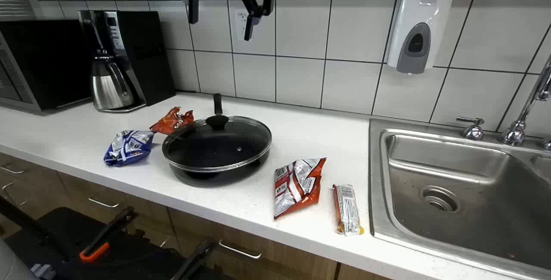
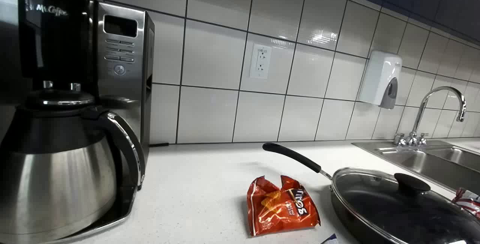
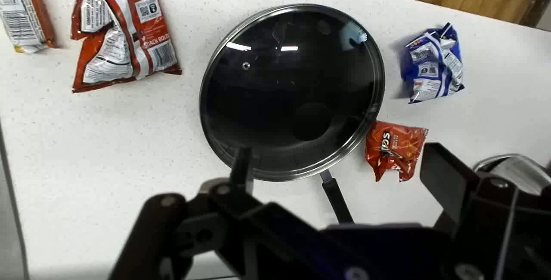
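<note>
High above the tabletop [image 1: 318, 138], the hand [image 1: 221, 21] hangs with its fingers [image 1: 193, 11] spread wide and nothing between them. Nearest below it stands a black frying pan [image 1: 219, 176] under a glass lid [image 1: 193, 142] with a dark knob [image 1: 217, 121]; its handle [image 1: 218, 104] points toward the tiled wall [image 1: 301, 80]. Just beside the pan, on its far left, lies a red Doritos bag [image 2: 281, 210]; nearer on the left is a blue snack bag [image 1: 129, 147]. To the right lie a red-and-silver snack bag [image 1: 299, 187] and a wrapped bar [image 1: 347, 209], near the steel sink [image 1: 379, 181]. Far left stands a coffee maker [image 1: 144, 56] with its carafe [image 1: 109, 86].
</note>
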Robot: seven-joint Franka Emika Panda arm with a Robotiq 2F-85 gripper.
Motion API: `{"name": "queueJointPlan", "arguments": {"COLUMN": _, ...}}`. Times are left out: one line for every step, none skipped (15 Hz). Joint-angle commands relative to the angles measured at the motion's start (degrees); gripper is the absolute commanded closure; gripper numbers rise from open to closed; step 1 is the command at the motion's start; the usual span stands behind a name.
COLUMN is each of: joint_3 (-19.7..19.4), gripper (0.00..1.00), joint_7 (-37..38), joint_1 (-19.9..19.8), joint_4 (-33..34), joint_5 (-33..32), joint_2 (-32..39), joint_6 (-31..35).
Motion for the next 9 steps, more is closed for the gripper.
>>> {"name": "queueJointPlan", "arguments": {"joint_3": 1.5, "gripper": 0.0, "joint_7": -1.0, "joint_1": -1.8, "joint_4": 0.1, "joint_5": 1.1, "joint_2": 0.5, "joint_6": -0.2}}
{"name": "queueJointPlan", "arguments": {"joint_3": 1.5, "gripper": 0.0, "joint_7": -1.1, "joint_1": -1.6, "joint_4": 0.5, "joint_5": 1.2, "joint_2": 1.2, "joint_6": -0.2}}
{"name": "queueJointPlan", "arguments": {"joint_3": 1.6, "gripper": 0.0, "joint_7": -1.2, "joint_1": -1.4, "joint_4": 0.8, "joint_5": 1.1, "joint_2": 1.7, "joint_6": -0.5}}
{"name": "queueJointPlan", "arguments": {"joint_3": 1.7, "gripper": 0.0, "joint_7": -1.5, "joint_1": -1.0, "joint_4": 1.3, "joint_5": 1.0, "joint_2": 2.6, "joint_6": -1.0}}
{"name": "queueJointPlan", "arguments": {"joint_3": 1.9, "gripper": 0.0, "joint_7": -1.8, "joint_1": -0.8, "joint_4": 1.5, "joint_5": 1.0, "joint_2": 3.2, "joint_6": -1.1}}
{"name": "queueJointPlan", "arguments": {"joint_3": 2.0, "gripper": 0.0, "joint_7": -2.2, "joint_1": -0.3, "joint_4": 2.0, "joint_5": 1.4, "joint_2": 4.3, "joint_6": -1.5}}
{"name": "queueJointPlan", "arguments": {"joint_3": 2.3, "gripper": 0.0, "joint_7": -2.5, "joint_1": 0.0, "joint_4": 2.5, "joint_5": 1.5, "joint_2": 5.3, "joint_6": -1.9}}
{"name": "queueJointPlan", "arguments": {"joint_3": 2.7, "gripper": 0.0, "joint_7": -2.8, "joint_1": 0.4, "joint_4": 3.1, "joint_5": 1.7, "joint_2": 6.7, "joint_6": -2.5}}
{"name": "queueJointPlan", "arguments": {"joint_3": 3.1, "gripper": 0.0, "joint_7": -2.8, "joint_1": 0.6, "joint_4": 3.6, "joint_5": 1.8, "joint_2": 7.8, "joint_6": -2.7}}
